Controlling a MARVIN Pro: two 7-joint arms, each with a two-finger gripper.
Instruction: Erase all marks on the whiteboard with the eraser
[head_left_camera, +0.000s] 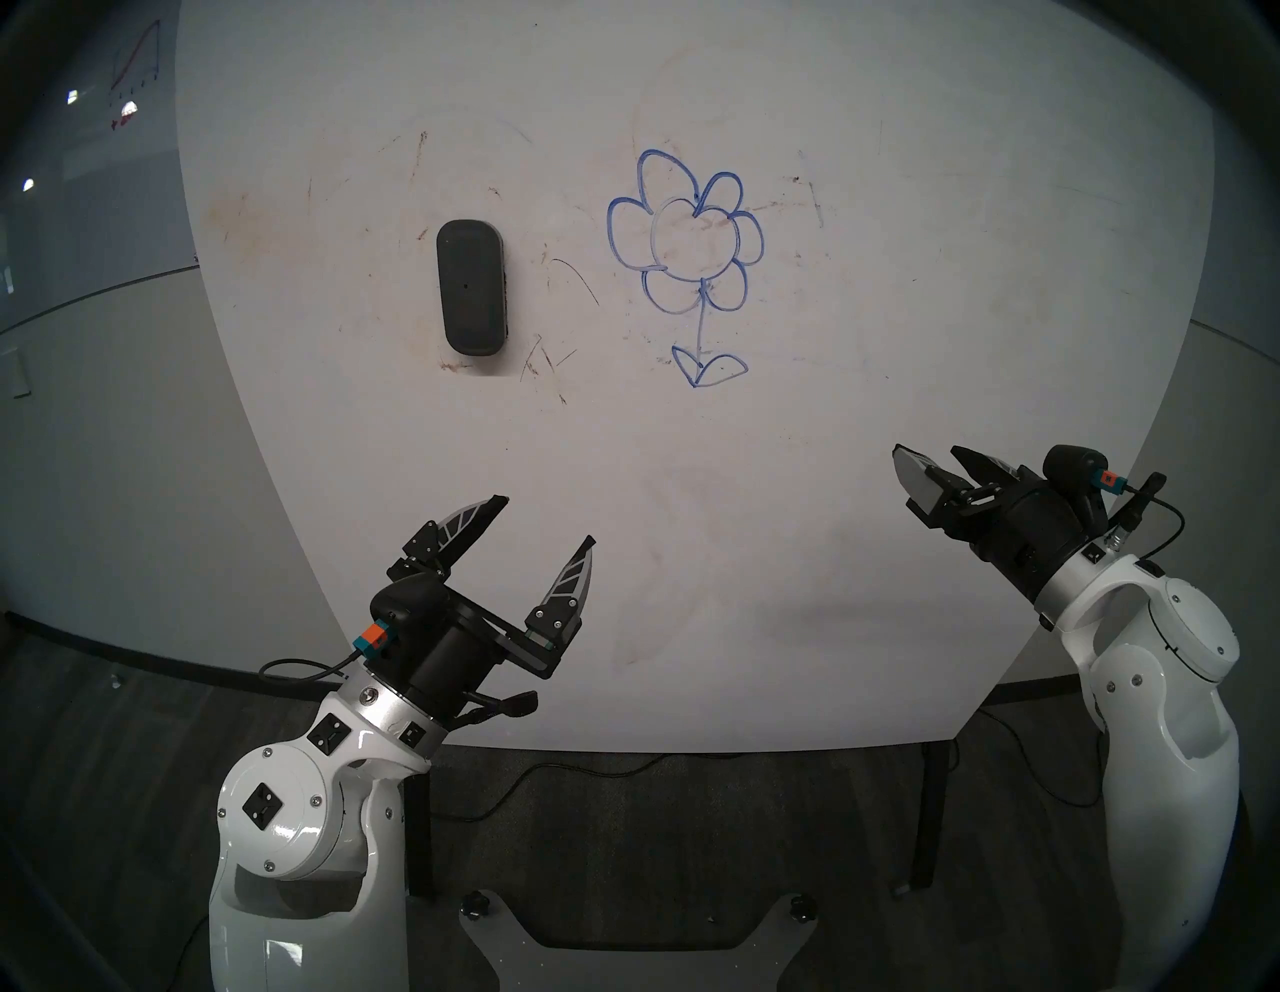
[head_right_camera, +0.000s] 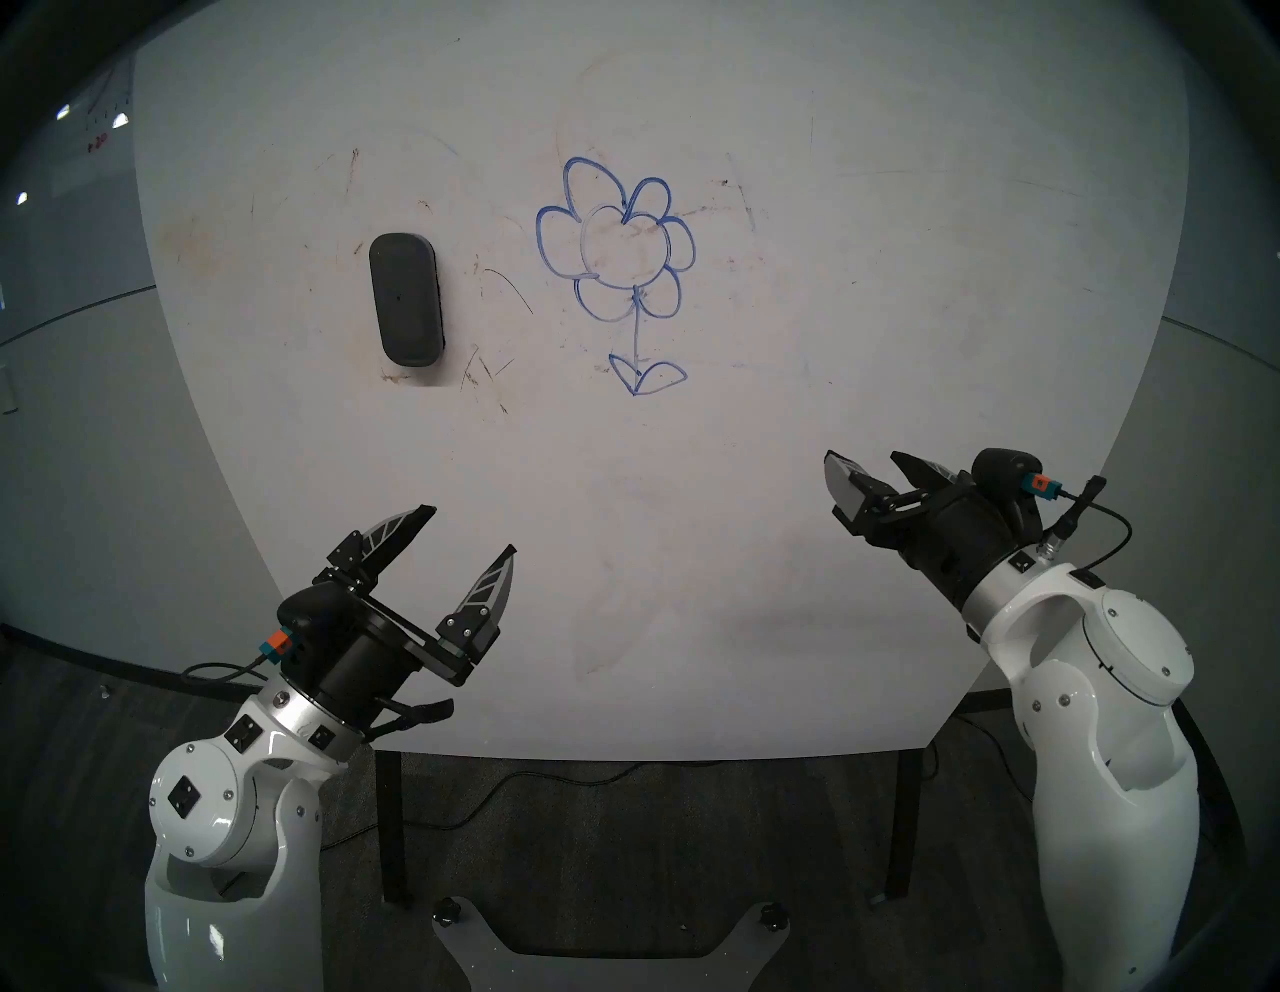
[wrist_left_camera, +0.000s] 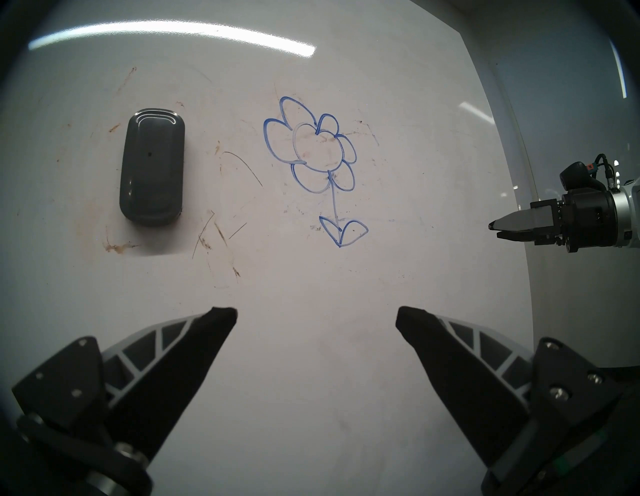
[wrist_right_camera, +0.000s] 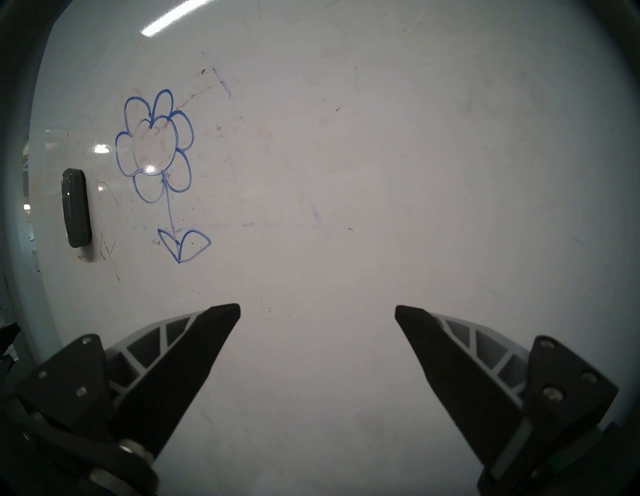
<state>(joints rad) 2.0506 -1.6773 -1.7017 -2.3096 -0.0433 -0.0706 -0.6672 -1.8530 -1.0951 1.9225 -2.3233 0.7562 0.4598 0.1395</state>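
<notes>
You have a wide stretch of bare whiteboard (head_left_camera: 762, 519) between the two arms and the drawing. Its near edge runs just past the left wrist, and its right edge curves away behind the right arm. The left gripper (head_left_camera: 547, 518) hovers over the near left part of the board with its jaws spread wide and nothing between them. The right gripper (head_left_camera: 931, 457) sits over the near right part, also parted and empty, as its own wrist view shows.

Count one eraser (head_left_camera: 471, 296), lying flat on the board with its long side pointing away from you, beyond the left gripper and well apart from it. Count one drawing: the marks (head_left_camera: 686, 242) form a blue flower with six petals around a paler centre ring, one stem and two leaves. It lies just to the right of the eraser, not touching it, with a thin dark curved scratch (head_left_camera: 578, 277) between them. Brown stains (head_left_camera: 228, 222) spread left of the eraser, and short scratchy strokes cluster near its lower right corner.

From the right wrist the eraser (wrist_right_camera: 76, 207) shows only edge-on near the frame's rim. The wall graph (head_left_camera: 135, 69) at far left is dim and hard to read. The board's far corners fall into the dark fisheye rim.
</notes>
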